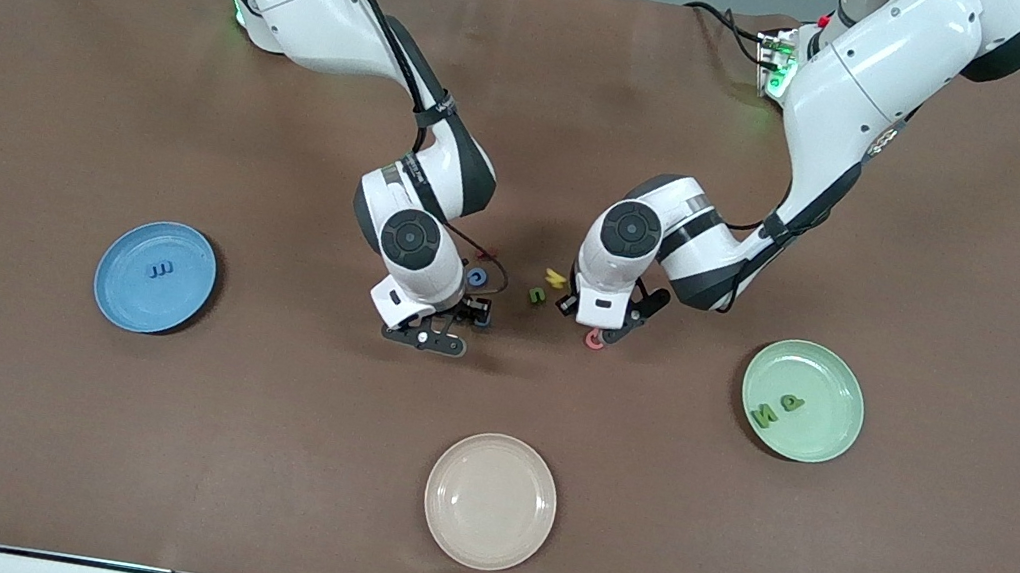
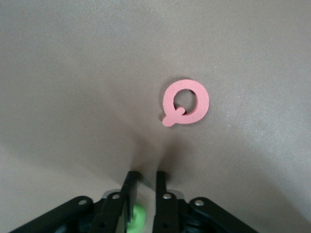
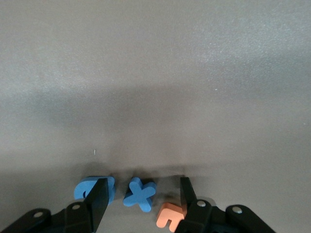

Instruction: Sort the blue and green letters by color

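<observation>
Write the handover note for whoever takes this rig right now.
Left gripper: low over the table's middle, closing on a green letter, beside the pink Q.
Right gripper: open, fingers either side of the blue X; a second blue letter and an orange letter lie beside it.
Done: one blue letter on the blue plate; two green letters on the green plate.
Left: pick up the green letter at the left gripper and carry it to the green plate, then the other green letter; move the blue ones from the middle to the blue plate.
</observation>
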You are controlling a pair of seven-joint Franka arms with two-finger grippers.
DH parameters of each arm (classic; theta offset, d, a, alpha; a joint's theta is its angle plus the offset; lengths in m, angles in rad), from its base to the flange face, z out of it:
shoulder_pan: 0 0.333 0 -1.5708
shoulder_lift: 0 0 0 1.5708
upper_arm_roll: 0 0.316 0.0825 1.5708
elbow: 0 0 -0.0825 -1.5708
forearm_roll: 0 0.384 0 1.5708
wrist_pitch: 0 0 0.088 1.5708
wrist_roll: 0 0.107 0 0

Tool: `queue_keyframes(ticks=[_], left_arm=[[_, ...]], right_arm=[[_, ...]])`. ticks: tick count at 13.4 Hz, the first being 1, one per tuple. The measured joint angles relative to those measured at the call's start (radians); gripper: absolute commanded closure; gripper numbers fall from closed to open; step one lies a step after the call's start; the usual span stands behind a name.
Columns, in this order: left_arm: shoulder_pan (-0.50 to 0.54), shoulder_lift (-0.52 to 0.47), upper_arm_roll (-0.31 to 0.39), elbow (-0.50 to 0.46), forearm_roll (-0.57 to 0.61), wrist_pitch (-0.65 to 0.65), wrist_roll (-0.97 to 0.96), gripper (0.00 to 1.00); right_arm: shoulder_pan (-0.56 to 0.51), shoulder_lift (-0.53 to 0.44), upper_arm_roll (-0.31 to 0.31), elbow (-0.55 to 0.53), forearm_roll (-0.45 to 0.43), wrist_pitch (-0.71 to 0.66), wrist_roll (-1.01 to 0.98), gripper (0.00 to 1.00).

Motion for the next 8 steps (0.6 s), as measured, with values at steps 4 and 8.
queue_keyframes(ticks=[4, 8], left_arm=[[0.011, -0.018, 0.002, 0.018, 0.005, -0.057, 0.001, 1.00], [0.024, -0.055, 0.003, 0.036, 0.007, -0.085, 0.004, 0.98]], right_arm=[[0.000, 0.000, -0.002, 0.003, 0.000, -0.023, 0.000, 0.27], [0.000, -0.001, -0.003, 0.004, 0.001, -0.047, 0.001, 0.22]])
